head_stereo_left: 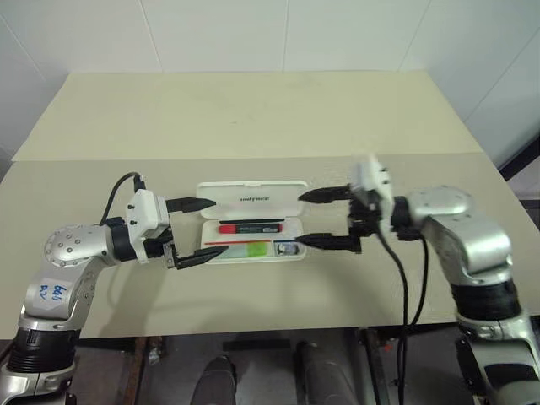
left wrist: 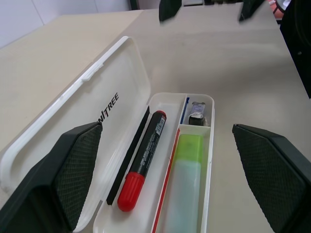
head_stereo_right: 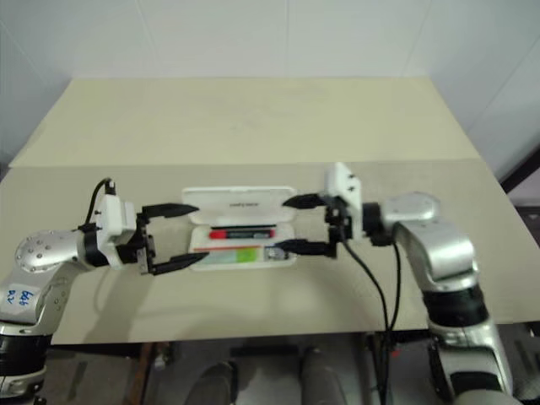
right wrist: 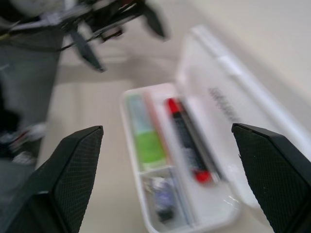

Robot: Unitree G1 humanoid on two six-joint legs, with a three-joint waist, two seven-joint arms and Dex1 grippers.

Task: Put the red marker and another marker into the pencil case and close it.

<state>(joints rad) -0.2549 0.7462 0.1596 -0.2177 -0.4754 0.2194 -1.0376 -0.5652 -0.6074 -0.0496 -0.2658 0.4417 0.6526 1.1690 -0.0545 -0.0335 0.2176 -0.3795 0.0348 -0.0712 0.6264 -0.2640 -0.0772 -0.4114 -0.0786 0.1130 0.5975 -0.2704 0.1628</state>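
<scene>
The red marker (left wrist: pixel 142 162) and the green-capped marker (left wrist: pixel 185 180) are seen lying inside the open pencil case (left wrist: pixel 97 97), flanked by the left gripper (head_stereo_left: pixel 192 230) and right gripper (head_stereo_left: pixel 325 218), both spread wide and empty

Small dark item (left wrist: pixel 197 116) in end compartment, unidentifiable

table (head_stereo_left: pixel 253 118): beige, two-part top | wall (head_stereo_left: pixel 253 34): white panels, seams

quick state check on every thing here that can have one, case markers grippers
pencil case: open, lid laid back flat on the table
red marker: capped, lying in the case
another marker: capped, lying in the case beside the red one
left gripper: open, holding nothing
right gripper: open, holding nothing
</scene>
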